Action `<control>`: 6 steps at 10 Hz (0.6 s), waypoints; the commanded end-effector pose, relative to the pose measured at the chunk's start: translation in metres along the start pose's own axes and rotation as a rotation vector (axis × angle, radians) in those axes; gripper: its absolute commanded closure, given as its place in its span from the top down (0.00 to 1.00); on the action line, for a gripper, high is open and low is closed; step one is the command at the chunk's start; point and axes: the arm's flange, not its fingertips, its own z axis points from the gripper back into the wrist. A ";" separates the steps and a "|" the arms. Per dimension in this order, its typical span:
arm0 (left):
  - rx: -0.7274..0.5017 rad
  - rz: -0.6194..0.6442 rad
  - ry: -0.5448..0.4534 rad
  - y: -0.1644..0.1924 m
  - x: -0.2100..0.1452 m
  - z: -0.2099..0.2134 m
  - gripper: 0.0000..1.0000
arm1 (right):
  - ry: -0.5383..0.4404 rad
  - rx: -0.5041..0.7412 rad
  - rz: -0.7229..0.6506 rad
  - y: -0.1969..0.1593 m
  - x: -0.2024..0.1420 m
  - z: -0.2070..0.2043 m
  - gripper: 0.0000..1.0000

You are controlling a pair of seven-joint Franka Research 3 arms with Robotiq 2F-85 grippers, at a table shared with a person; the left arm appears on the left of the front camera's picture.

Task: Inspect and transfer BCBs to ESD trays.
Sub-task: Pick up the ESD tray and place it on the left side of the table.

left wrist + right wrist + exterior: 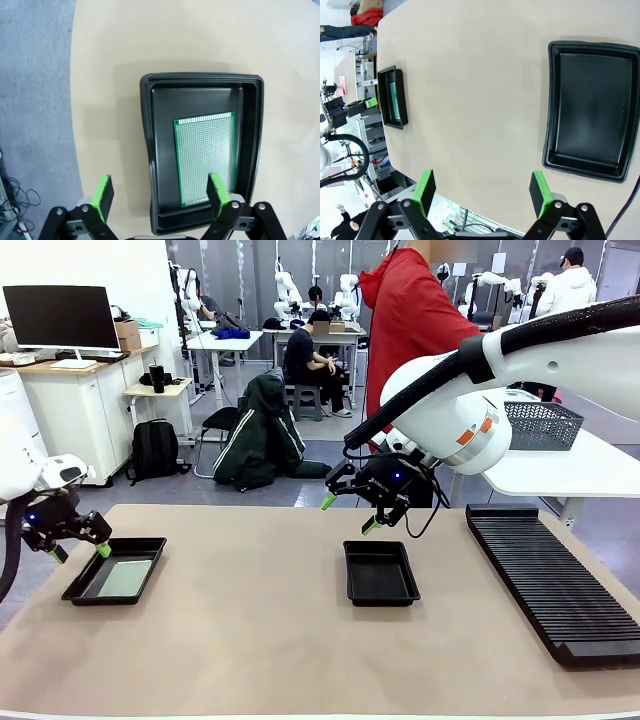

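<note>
While the left gripper [160, 197] hangs with its jaws spread wide and nothing between them, one green pad [217, 192] stands just above the near end of the board [205, 155]. The board lies flat in the left tray [147, 150], close to one long wall. The right gripper [348, 514] hovers above the counter [250, 620] near the second tray [348, 575], its jaws also apart and empty; that tray holds nothing. I think the risk is a sideways move made too low: a pad could catch the rim and drag the left tray, or tip up the board's edge.
</note>
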 end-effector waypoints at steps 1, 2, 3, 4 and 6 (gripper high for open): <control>0.012 -0.006 0.008 -0.008 0.001 0.025 1.00 | -0.008 -0.003 -0.012 0.001 0.000 0.000 1.00; 0.026 -0.009 0.007 -0.010 0.003 0.037 1.00 | -0.008 -0.003 -0.012 0.001 0.000 0.000 1.00; 0.022 -0.015 0.010 -0.012 0.004 0.050 1.00 | -0.008 -0.003 -0.012 0.001 0.000 0.000 1.00; 0.041 -0.015 0.008 -0.014 0.005 0.068 1.00 | -0.008 -0.003 -0.012 0.001 0.000 0.000 1.00; 0.050 -0.002 0.031 -0.016 0.008 0.098 1.00 | -0.008 -0.003 -0.012 0.001 0.000 0.000 1.00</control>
